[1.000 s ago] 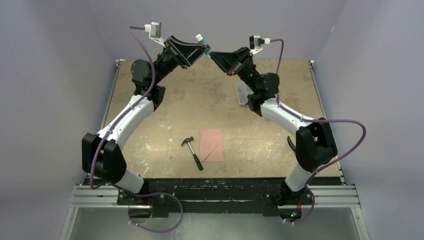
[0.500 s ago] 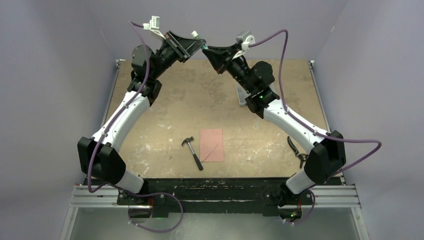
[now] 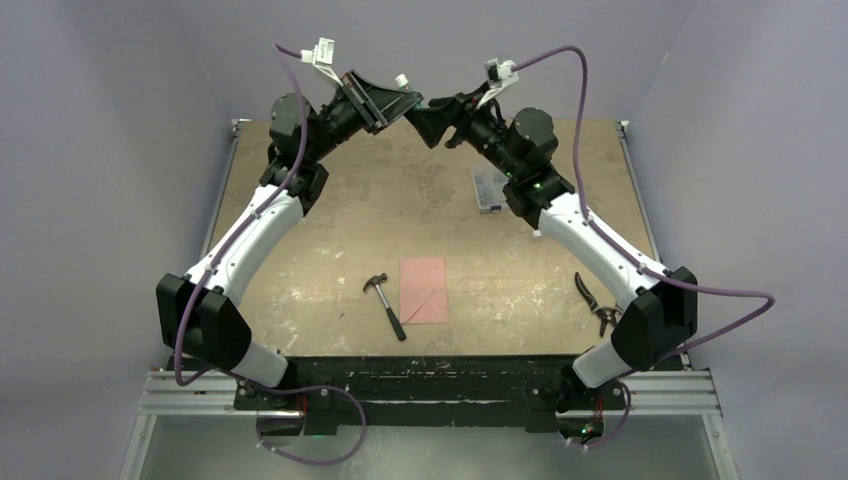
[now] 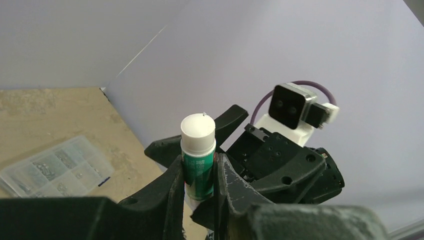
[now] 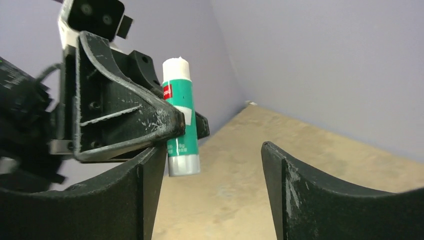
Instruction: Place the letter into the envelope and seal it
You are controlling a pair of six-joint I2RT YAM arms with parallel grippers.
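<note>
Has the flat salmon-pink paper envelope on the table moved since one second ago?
No. The flat salmon-pink paper envelope keeps the same spot: equally far from the wooden table's dark front edge, just right of the small hammer.

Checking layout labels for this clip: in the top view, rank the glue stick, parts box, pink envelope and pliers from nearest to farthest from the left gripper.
From the left gripper:
1. The glue stick, clamped in its fingers.
2. The parts box, far right.
3. The pink envelope, near centre.
4. The pliers, near right edge.
</note>
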